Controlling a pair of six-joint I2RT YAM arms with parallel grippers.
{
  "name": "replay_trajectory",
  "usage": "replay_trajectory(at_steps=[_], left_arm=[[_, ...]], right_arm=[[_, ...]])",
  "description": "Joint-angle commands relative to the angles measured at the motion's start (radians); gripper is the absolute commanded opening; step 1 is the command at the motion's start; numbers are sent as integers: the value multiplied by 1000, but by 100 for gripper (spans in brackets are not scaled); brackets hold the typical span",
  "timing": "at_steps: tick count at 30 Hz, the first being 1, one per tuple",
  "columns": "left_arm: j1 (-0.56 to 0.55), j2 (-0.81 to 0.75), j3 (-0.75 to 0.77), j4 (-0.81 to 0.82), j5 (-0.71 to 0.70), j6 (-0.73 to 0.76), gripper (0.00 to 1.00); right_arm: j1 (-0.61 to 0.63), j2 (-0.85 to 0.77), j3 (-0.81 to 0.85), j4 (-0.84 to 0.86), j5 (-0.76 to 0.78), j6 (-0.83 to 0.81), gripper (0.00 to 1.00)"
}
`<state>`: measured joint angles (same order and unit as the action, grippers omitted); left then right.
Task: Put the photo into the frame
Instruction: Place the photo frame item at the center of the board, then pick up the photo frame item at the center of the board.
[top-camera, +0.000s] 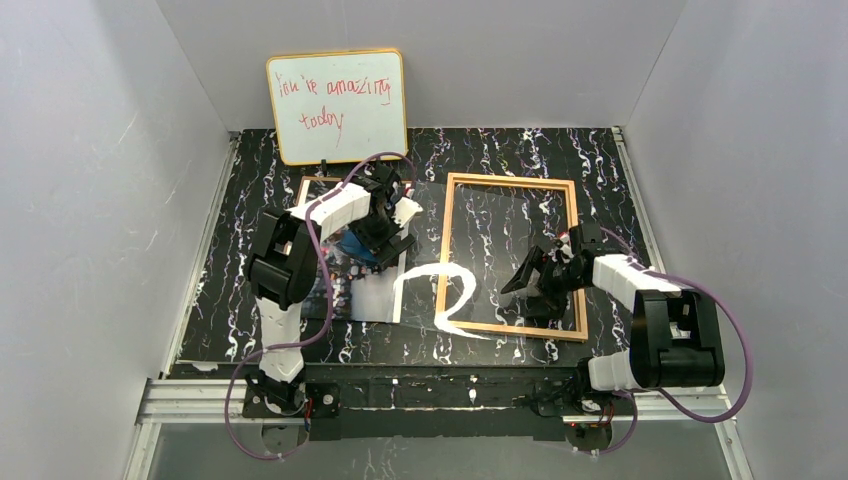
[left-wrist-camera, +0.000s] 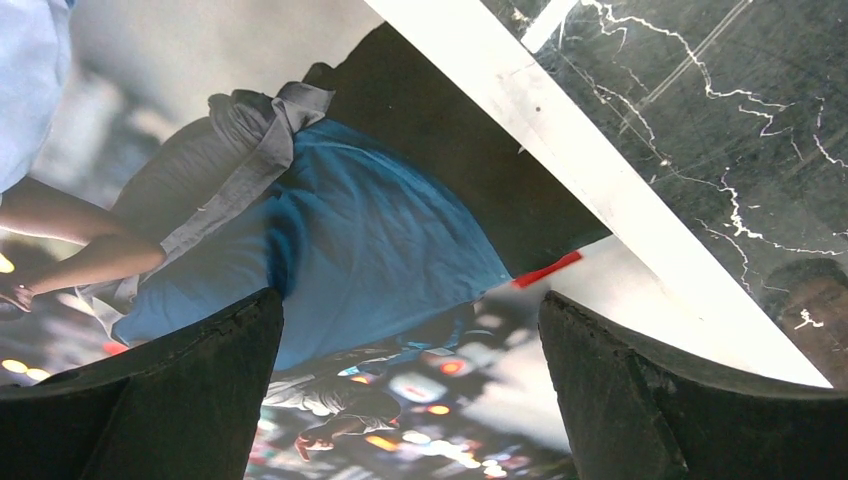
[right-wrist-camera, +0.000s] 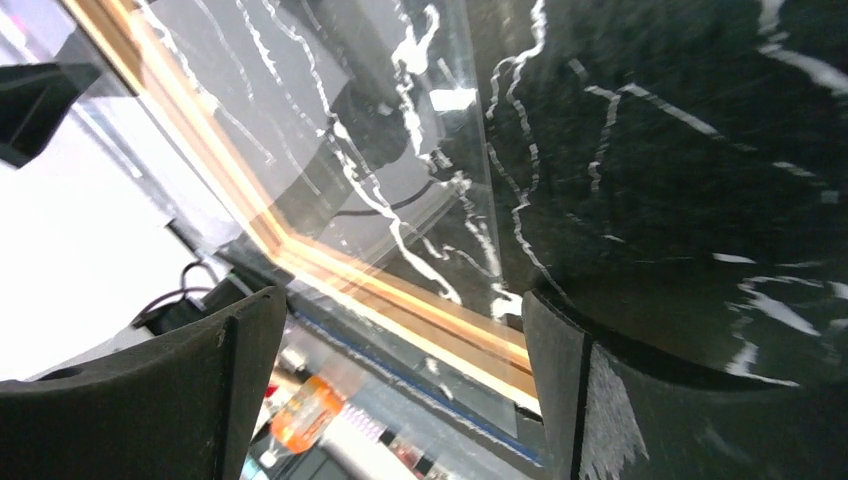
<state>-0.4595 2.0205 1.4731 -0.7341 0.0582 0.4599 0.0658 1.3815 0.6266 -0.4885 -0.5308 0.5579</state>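
The photo (top-camera: 372, 293) lies flat on the black marbled table, left of centre; its upper part is hidden under my left arm. In the left wrist view the photo (left-wrist-camera: 380, 230) shows blue and grey clothes and a white edge. My left gripper (top-camera: 385, 245) is open just above it, and in the left wrist view (left-wrist-camera: 410, 400) nothing is between the fingers. The golden-wood frame (top-camera: 446, 250) lies flat at centre right with its clear pane. My right gripper (top-camera: 527, 285) hangs open and empty over the pane near the frame's front edge (right-wrist-camera: 400, 300); the right wrist view (right-wrist-camera: 400, 390) shows the same.
A yellow-rimmed whiteboard (top-camera: 338, 105) with red handwriting stands at the back left. A brown board corner (top-camera: 312, 186) shows behind my left arm. Grey walls close in the table on three sides. A metal rail (top-camera: 440, 395) runs along the near edge.
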Motion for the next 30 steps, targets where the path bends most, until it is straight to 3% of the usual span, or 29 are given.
replay_trajectory(at_steps=[1, 5, 9, 13, 16, 22, 27, 30], left_arm=[[-27, 60, -18, 36, -44, -7, 98], [-43, 68, -28, 45, -44, -6, 98], [-50, 79, -29, 47, -44, -9, 98], [-55, 84, -34, 50, -44, -7, 98], [-60, 89, -36, 50, -73, -4, 98], [-68, 87, -37, 50, -75, -6, 98], [-70, 88, -33, 46, -78, -3, 98], [-70, 82, -20, 37, -79, -4, 98]], right_arm=[[0, 15, -79, 128, -90, 37, 96], [1, 9, -129, 270, -165, 89, 96], [0, -38, -226, 525, -266, 225, 94], [0, -72, -304, 773, -299, 352, 86], [0, -72, -320, 857, -296, 399, 75], [0, -111, -321, 907, -278, 422, 41], [0, -178, -310, 891, -218, 425, 28], [0, -199, -291, 860, -177, 411, 4]])
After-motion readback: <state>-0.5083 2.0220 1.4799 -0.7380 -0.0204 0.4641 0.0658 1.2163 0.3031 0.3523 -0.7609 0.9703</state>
